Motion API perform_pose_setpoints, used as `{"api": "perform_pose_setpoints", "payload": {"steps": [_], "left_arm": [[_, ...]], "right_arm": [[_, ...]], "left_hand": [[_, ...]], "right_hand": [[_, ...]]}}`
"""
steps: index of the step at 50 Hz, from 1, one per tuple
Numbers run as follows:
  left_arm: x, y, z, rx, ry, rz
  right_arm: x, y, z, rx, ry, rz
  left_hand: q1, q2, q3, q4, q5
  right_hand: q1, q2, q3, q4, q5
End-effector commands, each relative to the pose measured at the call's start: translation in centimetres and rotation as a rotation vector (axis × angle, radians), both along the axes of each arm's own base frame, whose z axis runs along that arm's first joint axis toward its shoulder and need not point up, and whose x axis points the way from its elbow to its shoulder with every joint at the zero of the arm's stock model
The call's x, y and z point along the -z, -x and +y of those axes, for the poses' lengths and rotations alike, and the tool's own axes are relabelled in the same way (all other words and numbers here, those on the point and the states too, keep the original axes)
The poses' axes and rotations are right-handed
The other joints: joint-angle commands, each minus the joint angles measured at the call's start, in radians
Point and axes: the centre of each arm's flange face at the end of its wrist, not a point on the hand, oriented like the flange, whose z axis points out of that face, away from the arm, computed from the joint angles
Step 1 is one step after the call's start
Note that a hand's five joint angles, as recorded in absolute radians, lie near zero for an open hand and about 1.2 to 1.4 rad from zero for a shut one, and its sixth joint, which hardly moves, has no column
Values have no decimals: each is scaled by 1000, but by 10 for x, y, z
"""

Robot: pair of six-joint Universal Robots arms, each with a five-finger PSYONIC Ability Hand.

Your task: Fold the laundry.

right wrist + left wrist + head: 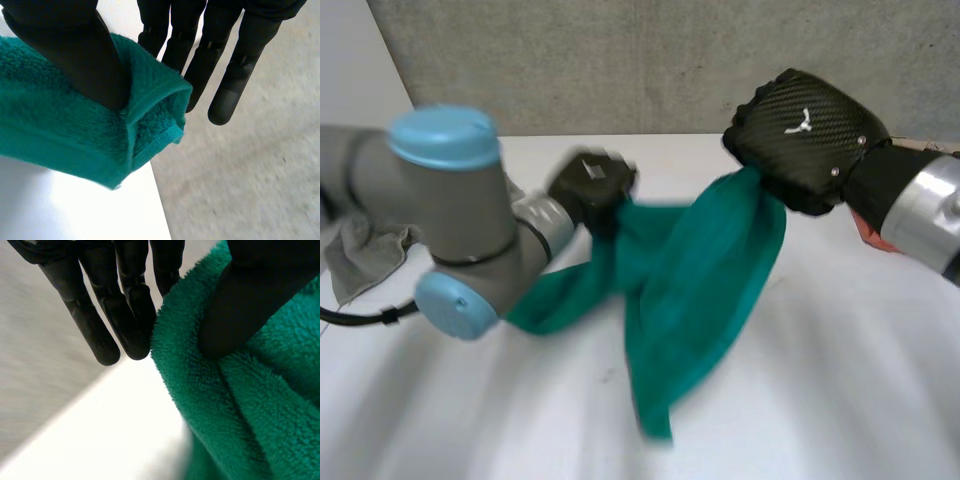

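Farthest left, at the table's left edge, one grey cloth lies crumpled behind the left arm, apart from the work. Next comes the left hand, up over the middle of the table toward its far edge. In its wrist view its thumb presses on a rolled edge of the green towel, with straight fingers on the other side of the fold, so it pinches the cloth rather than wrapping it.

The towel hangs in the air between the two hands. It sags in the middle and a long tail drops toward the table's near edge; whether that tail touches the surface cannot be told. Further right, the right hand sits higher and has a hemmed corner, thumb on one face and straight fingers behind it, again a pinch. By the right edge a small reddish thing peeps out behind the right arm; what it is cannot be made out.

The towel looks like thick terry: light, soft and limp, not slippery and not fragile. It will likely droop and bunch wherever it is unsupported, so it is probably best held at the corners and along the hem, and stretched flat before folding.

Count: two hands, one green towel, one grey cloth.
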Motion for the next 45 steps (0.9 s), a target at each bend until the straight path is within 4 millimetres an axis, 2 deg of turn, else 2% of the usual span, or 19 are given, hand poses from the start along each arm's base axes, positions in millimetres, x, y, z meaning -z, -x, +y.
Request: {"api": "perform_pose_setpoints", "payload": {"steps": [1, 3, 7, 9, 12, 13, 15, 16, 18, 19, 22, 25, 26, 29, 31, 34, 38, 42, 45], "left_arm": [[-98, -35, -19, -247, 311, 321], [-120, -44, -10, -284, 397, 374], [-117, -52, 12, -269, 449, 328], [-105, -53, 21, -246, 446, 280], [-65, -55, 37, -212, 392, 165], [-54, -56, 40, -208, 374, 138], [-22, -58, 52, -205, 318, 65], [2, -58, 62, -201, 264, 22], [34, -55, 77, -186, 190, -40], [42, -53, 81, -183, 171, -57], [69, -51, 95, -188, 100, -132], [81, -53, 101, -208, 56, -186], [81, -55, 103, -224, 36, -208], [75, -60, 104, -245, 14, -229], [60, -65, 104, -252, 4, -218], [35, -71, 105, -240, -5, -187], [3, -82, 99, -238, -3, -119], [-26, -96, 82, -260, 3, -40], [-37, -102, 68, -263, -2, -7]], "right_arm": [[-12, -5, -48, 182, 68, -37], [-22, -11, -54, 211, 115, -77], [-25, -20, -61, 196, 177, -134], [-21, -23, -62, 186, 182, -150], [0, -27, -62, 157, 148, -157], [8, -29, -61, 147, 129, -152], [40, -33, -58, 118, 55, -123], [65, -35, -54, 98, -8, -88], [90, -36, -50, 89, -72, -50], [117, -37, -46, 83, -137, -4], [157, -35, -39, 96, -225, 89], [177, -33, -34, 117, -265, 168], [182, -30, -33, 142, -275, 207], [184, -26, -32, 192, -302, 235], [177, -24, -31, 228, -320, 219], [147, -19, -28, 284, -331, 132], [109, -13, -18, 307, -372, 18], [81, -4, -12, 340, -444, -91], [74, 0, -13, 365, -500, -137]], "left_hand": [[234, 202, 208, 197, 262], [234, 202, 208, 197, 262], [234, 202, 208, 197, 262], [234, 202, 208, 197, 262], [234, 202, 208, 197, 262], [234, 202, 208, 197, 262], [234, 202, 208, 197, 262], [234, 202, 208, 197, 262], [234, 202, 208, 197, 262], [234, 202, 208, 197, 262], [144, 112, 118, 108, 172], [-82, -114, -108, -118, -53], [-333, -365, -359, -369, -304], [-645, -677, -672, -682, -617], [-840, -872, -866, -876, -811], [-864, -896, -890, -900, -835], [-869, -902, -896, -906, -841], [-864, -896, -890, -900, -835], [-861, -893, -887, -897, -833]], "right_hand": [[294, 215, 206, 197, 244], [294, 215, 206, 197, 244], [294, 215, 206, 197, 244], [294, 215, 206, 197, 244], [294, 215, 206, 197, 244], [294, 215, 206, 197, 244], [294, 215, 206, 197, 244], [294, 215, 206, 197, 244], [294, 215, 206, 197, 244], [294, 215, 206, 197, 244], [294, 215, 206, 197, 244], [294, 215, 206, 197, 244], [294, 215, 206, 197, 244], [-111, -189, -198, -207, -161], [-235, -313, -322, -331, -285], [-542, -621, -630, -638, -592], [-704, -783, -792, -801, -754], [-851, -930, -939, -947, -901], [-866, -945, -954, -963, -916]]}}
